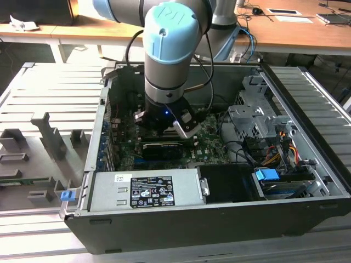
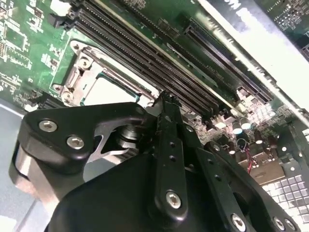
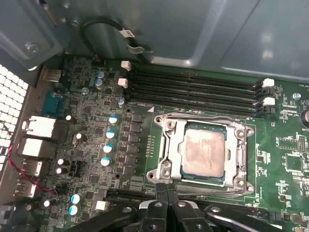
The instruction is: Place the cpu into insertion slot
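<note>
— One thing first: where was the cpu (image 3: pixel 203 153)?

— I saw it lying flat inside the insertion slot (image 3: pixel 169 159) on the motherboard (image 3: pixel 285 154), beside the memory slots (image 3: pixel 193 89).

— And the gripper (image 3: pixel 166 193)?

— Pressed together with nothing between its fingertips, just beside the socket frame (arm (image 1: pixel 171 60) reaching down into the computer case (image 1: pixel 307 109)).

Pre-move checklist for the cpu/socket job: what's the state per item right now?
1. cpu lies inside the insertion slot: ok.
2. cpu looks level and square with the slot's metal frame: ok in the first wrist view.
3. gripper free of the cpu: ok, fingers together at the slot's edge, nothing between them.
4. gripper apart from the memory slots: ok.
5. Contacts under the cpu seated: cannot tell.
</note>
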